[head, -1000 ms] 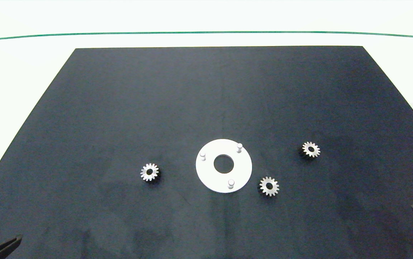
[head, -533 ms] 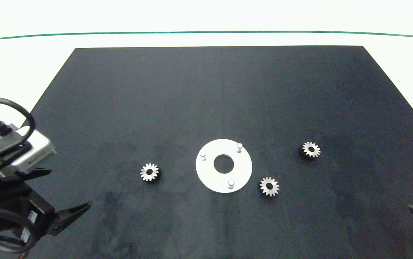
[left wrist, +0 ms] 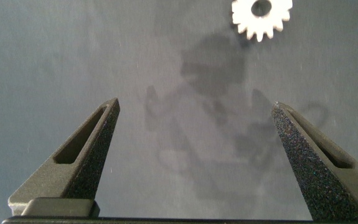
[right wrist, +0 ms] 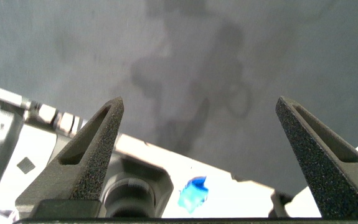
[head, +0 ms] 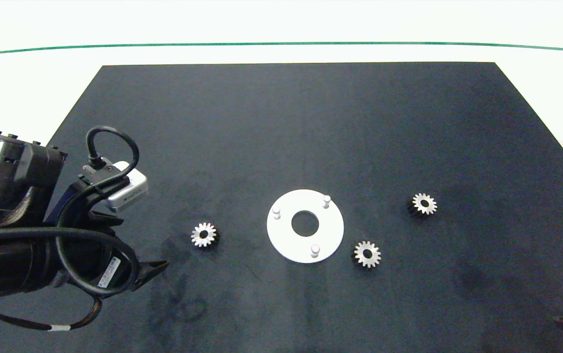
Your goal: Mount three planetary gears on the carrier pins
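Observation:
Three small silver planetary gears lie flat on the black mat. One (head: 204,235) is left of the white disc (head: 286,240), one (head: 367,254) is at its lower right and one (head: 424,204) is further right. The disc's three carrier pins (head: 315,250) stand bare. My left gripper (left wrist: 195,104) is open and empty above the mat, a short way from the left gear (left wrist: 261,18). In the head view one of its fingertips (head: 159,266) shows below and left of that gear. My right gripper (right wrist: 199,101) is open and empty at the mat's near right corner.
The black mat (head: 281,122) covers most of the white table, with a green line (head: 281,44) along the far side. The right wrist view shows the mat's near edge and pale machine parts (right wrist: 135,186) beyond it.
My left arm has swung in from the lower left corner toward the left gear. The right fingertip has slid lower along the right edge. Gears and disc have not moved.

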Robot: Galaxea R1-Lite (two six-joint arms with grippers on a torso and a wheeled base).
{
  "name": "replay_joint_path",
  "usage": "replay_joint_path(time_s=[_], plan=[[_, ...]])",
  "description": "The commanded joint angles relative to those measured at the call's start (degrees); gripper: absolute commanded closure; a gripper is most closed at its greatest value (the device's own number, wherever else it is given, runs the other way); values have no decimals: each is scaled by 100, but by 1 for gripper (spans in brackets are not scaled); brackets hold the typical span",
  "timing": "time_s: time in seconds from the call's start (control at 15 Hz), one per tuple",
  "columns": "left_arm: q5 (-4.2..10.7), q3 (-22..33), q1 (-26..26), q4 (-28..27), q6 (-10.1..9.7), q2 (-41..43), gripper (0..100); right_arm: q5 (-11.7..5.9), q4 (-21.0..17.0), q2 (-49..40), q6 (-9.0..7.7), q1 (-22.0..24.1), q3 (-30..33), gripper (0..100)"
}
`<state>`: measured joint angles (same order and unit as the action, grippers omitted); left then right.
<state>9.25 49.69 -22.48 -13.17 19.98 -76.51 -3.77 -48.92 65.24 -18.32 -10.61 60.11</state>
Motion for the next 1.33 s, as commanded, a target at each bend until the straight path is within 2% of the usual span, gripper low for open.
replay_joint_path(time_s=[0.07,0.13,0.4,0.6,0.8,1.07,1.33], plan=[[6,138,-90,-2,6,-321,0,-1,-109,-47,-13,-12,18,0],[6,138,-108,7,6,-400,0,-1,-118,-56,-13,-3,27,0],[15,401,-433,77,-337,-901,0,-10,-109,-64,-13,15,44,0],[15,419,-565,323,-398,-1033,0,-10,-109,-64,-13,32,141,0],[15,428,-652,359,-697,-1103,0,-10,-118,-38,-13,32,255,0],[42,410,-661,622,-697,-1305,0,-19,-118,-56,-22,32,247,0],[42,410,-635,640,-697,-1384,0,-10,-118,-64,-22,23,211,0]])
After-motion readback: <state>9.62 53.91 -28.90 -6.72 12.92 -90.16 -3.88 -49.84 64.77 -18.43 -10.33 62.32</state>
